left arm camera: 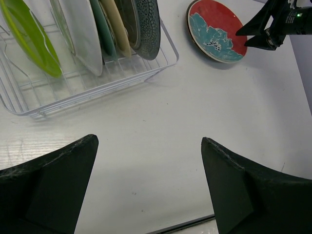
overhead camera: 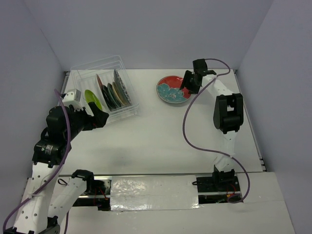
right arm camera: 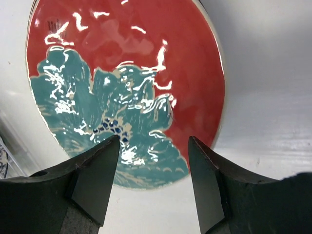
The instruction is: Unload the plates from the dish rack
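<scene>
The dish rack (overhead camera: 82, 74), a clear plastic tray with slot dividers, sits at the 10 o'clock area of the white table (overhead camera: 161, 141), angled slightly against the table edges. Standing on edge in its slots are the lime green plate (overhead camera: 92, 99), alone in a slot toward the 9 o'clock end, and the remaining plates (overhead camera: 116, 91), packed close together toward the 3 o'clock end; the outermost of these shows a dark blue ornate rim. The red plate (overhead camera: 171, 89) with the teal floral pattern lies flat on the table at the 1 o'clock area, well apart from the rack. The right gripper (right arm camera: 153, 146) is positioned at the 3 o'clock edge of the red plate, directly above its rim; its fingers are spread with a clear gap between them, and the plate surface is visible through that gap with nothing pinched. The left gripper (left arm camera: 148, 146) sits just off the 6 o'clock side of the rack, near the lime green plate; its fingers are spread to full width over bare table and hold nothing.
</scene>
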`<state>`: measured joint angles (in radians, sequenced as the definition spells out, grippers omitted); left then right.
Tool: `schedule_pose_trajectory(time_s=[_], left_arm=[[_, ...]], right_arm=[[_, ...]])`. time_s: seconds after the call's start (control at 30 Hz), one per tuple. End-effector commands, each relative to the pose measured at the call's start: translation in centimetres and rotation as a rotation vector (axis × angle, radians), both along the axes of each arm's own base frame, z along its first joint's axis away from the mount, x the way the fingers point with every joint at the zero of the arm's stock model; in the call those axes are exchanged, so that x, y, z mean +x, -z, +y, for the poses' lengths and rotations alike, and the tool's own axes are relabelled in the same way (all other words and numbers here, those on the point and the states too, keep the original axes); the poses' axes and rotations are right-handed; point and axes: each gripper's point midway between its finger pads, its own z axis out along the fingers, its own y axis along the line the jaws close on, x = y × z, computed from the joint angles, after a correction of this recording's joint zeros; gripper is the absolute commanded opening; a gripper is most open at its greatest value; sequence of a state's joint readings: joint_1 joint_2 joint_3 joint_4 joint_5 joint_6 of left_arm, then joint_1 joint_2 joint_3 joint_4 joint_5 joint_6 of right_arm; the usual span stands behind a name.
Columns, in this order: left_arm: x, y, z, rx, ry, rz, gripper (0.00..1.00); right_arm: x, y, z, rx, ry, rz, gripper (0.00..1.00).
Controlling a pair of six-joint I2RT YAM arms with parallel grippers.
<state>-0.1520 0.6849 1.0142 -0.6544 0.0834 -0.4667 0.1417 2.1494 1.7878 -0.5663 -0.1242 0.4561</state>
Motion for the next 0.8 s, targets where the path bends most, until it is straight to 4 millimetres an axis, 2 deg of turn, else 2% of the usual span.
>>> schedule_pose_trajectory(time_s=[0.0,0.07,0.1,0.2,0.23,0.27,0.3,0.33,0.47,0.53,0.63,0.67,0.73,0.77], left_arm=[[0.2,-0.7,0.1,0.03,0.015,-0.032,1.0],[0.2,-0.6,0.3,0.04,0.007,-0.03,1.0],[0.2,-0.3,0.4,0.042,0.005,-0.024,0.99],[0.4,0.2,0.4,0.043,0.001,-0.016,1.0],[0.6,0.4,0.4,0.041,0.0,-0.008,1.0],[0.6,0.5,0.3,0.038,0.004,-0.005,0.99],[0.6,1.0,0.0,0.031,0.014,0.004,0.99],[0.8,0.9,-0.1,0.024,0.016,-0.004,1.0],[1.0,1.7,-0.5,0.005,0.027,0.011,1.0],[1.0,2.0,-0.6,0.004,0.03,0.018,1.0],[1.0,2.3,-0.5,0.005,0.023,0.024,1.0],[1.1,2.3,-0.5,0.006,0.025,0.025,1.0],[1.0,2.3,-0.5,0.007,0.027,0.028,0.99],[1.0,2.3,-0.4,0.011,0.026,0.029,1.0]], right_arm=[[0.0,-0.3,0.8,0.006,0.003,0.027,0.66],[-0.2,-0.3,0.5,0.004,0.02,0.012,0.66],[-0.2,-2.0,0.5,0.012,0.023,-0.033,0.66],[-1.2,-3.2,0.1,0.014,0.046,-0.07,0.66],[-1.7,-5.4,0.0,0.029,0.06,-0.115,0.66],[-2.4,-4.9,0.1,0.039,0.056,-0.135,0.66],[-2.7,-5.8,0.4,0.057,0.048,-0.169,0.67],[-3.3,-7.8,0.4,0.075,0.055,-0.217,0.67],[-5.0,-6.6,-0.2,0.053,0.068,-0.213,0.71],[-5.4,-5.2,-0.8,0.024,0.091,-0.183,0.75],[-5.2,-2.9,-0.9,0.006,0.099,-0.135,0.75],[-5.1,-1.5,-1.1,-0.005,0.108,-0.103,0.75],[-4.6,-0.8,-1.3,-0.02,0.131,-0.076,0.75],[-4.5,0.3,-1.4,-0.027,0.137,-0.05,0.75]])
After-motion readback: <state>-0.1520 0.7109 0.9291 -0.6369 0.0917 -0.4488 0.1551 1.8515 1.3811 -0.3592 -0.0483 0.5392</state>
